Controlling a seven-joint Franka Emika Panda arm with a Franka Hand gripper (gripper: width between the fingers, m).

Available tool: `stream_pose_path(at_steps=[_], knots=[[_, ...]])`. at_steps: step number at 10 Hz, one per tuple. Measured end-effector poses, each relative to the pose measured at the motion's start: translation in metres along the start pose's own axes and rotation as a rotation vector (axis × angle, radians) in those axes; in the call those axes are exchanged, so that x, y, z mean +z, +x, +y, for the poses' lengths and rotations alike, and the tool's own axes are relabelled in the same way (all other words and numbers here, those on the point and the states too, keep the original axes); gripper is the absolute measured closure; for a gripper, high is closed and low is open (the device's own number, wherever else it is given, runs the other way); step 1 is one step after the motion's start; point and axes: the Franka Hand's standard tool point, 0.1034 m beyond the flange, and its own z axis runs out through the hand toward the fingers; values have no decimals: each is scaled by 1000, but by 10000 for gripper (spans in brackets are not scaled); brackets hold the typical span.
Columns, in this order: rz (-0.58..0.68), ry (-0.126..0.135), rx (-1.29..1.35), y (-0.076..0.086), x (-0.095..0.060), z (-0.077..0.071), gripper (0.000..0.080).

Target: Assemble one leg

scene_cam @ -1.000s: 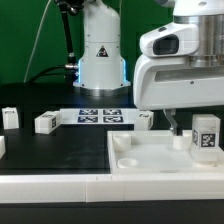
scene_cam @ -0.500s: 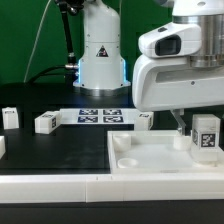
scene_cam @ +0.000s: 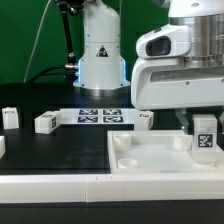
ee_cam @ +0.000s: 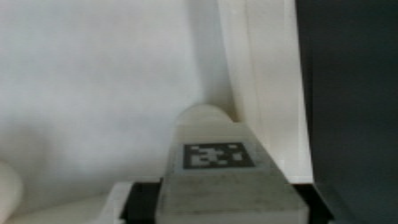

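Over the last second the gripper (scene_cam: pixel 200 126) has shifted only a little. In the exterior view its dark finger, which stood a bit apart from the leg (scene_cam: pixel 206 140), now sits tight against the leg's side. The tag on the leg also shows a touch further left. I read that as the gripper turning or settling while it works the leg down at the tabletop (scene_cam: pixel 150 165). If so, the step in hand is the seating itself and the carrying is over. From here I cannot say whether the leg has bitten into anything yet.

The gripper is closed on the leg. In the wrist view the leg (ee_cam: pixel 217 150) runs straight out from between the two dark pads of the gripper (ee_cam: pixel 217 198), tag facing the camera. Its far end is over the white tabletop (ee_cam: pixel 89 90), close to the edge where the dark table (ee_cam: pixel 356 100) begins. In the exterior view the leg hangs upright under the gripper, at the tabletop's corner on the exterior view's right, just beside a round raised socket (scene_cam: pixel 180 140). Whether its lower end touches the tabletop I cannot tell; the tabletop's rim hides that.

Three more legs (scene_cam: pixel 45 122) lie untouched on the table (scene_cam: pixel 60 140), well apart from the gripper, near the marker board (scene_cam: pixel 98 115).
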Motion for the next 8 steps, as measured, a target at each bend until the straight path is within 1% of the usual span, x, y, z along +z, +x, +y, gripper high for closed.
stream_pose_path(at_steps=[1, 2, 4, 5, 6, 8], knots=[[7, 14, 130, 1, 0, 0, 511], [23, 35, 266, 0, 0, -1, 511], [34, 45, 490, -1, 1, -3, 509], [31, 57, 651, -3, 2, -5, 509], [32, 63, 790, -3, 3, -8, 509], [26, 70, 1009, -4, 3, -11, 509]])
